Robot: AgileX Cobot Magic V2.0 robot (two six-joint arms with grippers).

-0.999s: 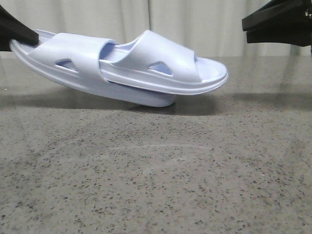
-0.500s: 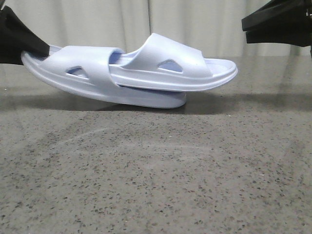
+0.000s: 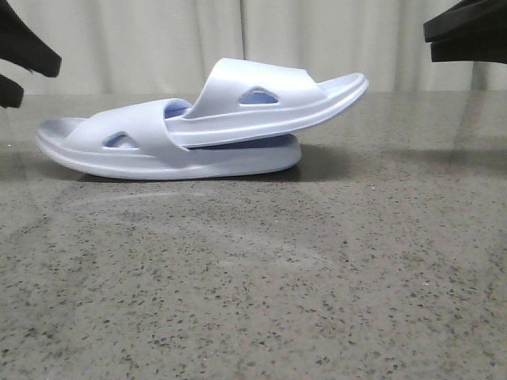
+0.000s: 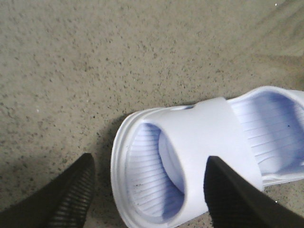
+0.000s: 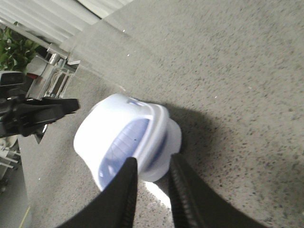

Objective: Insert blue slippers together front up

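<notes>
Front view: the slippers (image 3: 198, 127) are lying nested near the far edge of the bench (image 3: 253, 277), the upper one pushed under the strap of the lower one. To finish well, both arms should be retreating upward without brushing them. The left end effector (image 3: 16, 67) is hanging apart, holding nothing.

Left wrist view: its fingers (image 4: 66, 199) are straddling the lower slipper's toe end, not touching.

Right wrist view: the right end effector (image 5: 151, 190) is hovering nearly together, empty, over the toe end.
</notes>
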